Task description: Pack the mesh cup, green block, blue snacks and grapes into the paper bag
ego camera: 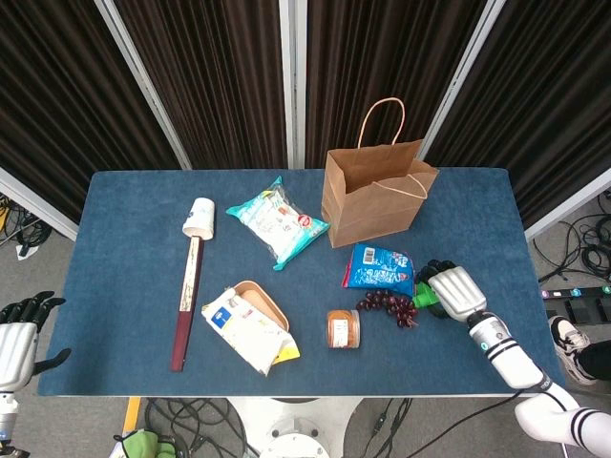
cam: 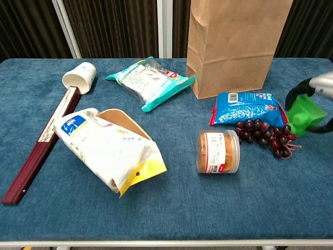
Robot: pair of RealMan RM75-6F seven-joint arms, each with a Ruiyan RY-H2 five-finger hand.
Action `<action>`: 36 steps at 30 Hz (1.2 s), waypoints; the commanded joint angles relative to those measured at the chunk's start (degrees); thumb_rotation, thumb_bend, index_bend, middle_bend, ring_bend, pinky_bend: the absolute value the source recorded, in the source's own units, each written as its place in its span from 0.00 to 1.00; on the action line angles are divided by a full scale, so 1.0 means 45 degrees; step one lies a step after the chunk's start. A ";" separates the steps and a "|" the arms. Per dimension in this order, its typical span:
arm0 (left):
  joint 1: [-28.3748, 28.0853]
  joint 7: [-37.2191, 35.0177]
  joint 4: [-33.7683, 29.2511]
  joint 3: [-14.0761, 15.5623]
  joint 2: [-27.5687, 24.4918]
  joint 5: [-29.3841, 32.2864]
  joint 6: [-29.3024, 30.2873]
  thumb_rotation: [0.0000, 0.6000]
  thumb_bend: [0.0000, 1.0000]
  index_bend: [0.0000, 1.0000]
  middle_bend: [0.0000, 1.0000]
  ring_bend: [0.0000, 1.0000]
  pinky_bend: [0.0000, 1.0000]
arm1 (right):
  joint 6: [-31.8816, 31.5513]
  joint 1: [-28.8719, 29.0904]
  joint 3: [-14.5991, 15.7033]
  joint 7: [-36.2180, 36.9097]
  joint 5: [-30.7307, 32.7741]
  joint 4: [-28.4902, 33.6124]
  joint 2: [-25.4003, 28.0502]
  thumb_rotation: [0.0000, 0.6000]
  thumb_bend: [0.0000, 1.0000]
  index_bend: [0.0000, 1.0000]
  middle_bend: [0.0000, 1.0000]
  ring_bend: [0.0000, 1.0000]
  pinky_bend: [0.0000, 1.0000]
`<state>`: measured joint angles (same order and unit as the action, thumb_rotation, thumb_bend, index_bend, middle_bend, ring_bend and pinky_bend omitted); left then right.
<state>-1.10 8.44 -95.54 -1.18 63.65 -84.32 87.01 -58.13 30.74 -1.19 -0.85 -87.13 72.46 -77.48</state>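
The right hand [ego camera: 454, 289] reached in from the near right of the blue surface [ego camera: 124, 248], its fingers [cam: 295, 94] curled over the green block [cam: 306, 115] and its thumb under the block's near edge, so the block sat gripped between them. In the chest view the block looked tilted; whether it was clear of the surface could not be told. Just left of the block lay the grapes [ego camera: 389, 306], a dark bunch touching the near edge of the blue snacks [ego camera: 380, 268], a flat pouch lying near the foot of the paper bag [ego camera: 374, 194]. The bag stood upright and open-mouthed at the far right of the surface, one handle raised and the other folded down over its front.

The left hand [ego camera: 17, 341] hung off the near left corner, beyond the surface's edge, fingers spread and holding nothing.

A small clear jar [ego camera: 344, 328] with a white label and orange contents lay on its side near the grapes, to their left. Further left, a white and yellow bag [ego camera: 248, 330] rested partly over a tan tray [ego camera: 263, 301]. A teal-edged packet [ego camera: 279, 221] lay left of the paper bag, and at the far left a paper cup [ego camera: 199, 218] lay on its side at the far end of a dark red folded fan [ego camera: 186, 303].
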 commanded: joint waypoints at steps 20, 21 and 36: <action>0.0043 -0.0001 -0.0087 0.0016 -0.0045 -0.0078 0.0087 1.00 0.05 0.31 0.30 0.26 0.24 | -0.2189 0.1524 -0.4183 0.2072 0.1540 0.6049 0.5163 1.00 0.23 0.43 0.45 0.20 0.29; 0.0051 -0.0008 -0.0090 0.0029 -0.0044 -0.0087 0.0089 1.00 0.05 0.31 0.30 0.26 0.24 | -0.1858 0.1808 -0.4417 0.1810 0.2078 0.5962 0.5054 1.00 0.23 0.43 0.44 0.20 0.29; -0.0015 -0.0026 -0.0001 -0.0027 0.0044 0.0257 -0.0217 1.00 0.05 0.31 0.30 0.26 0.24 | 0.1805 0.5509 -0.4998 -0.2772 0.8726 0.2401 0.2200 1.00 0.23 0.36 0.42 0.19 0.26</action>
<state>-1.15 8.31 -95.58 -1.28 63.81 -83.24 86.10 -52.89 51.93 -23.98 -9.01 -52.15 87.20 -64.10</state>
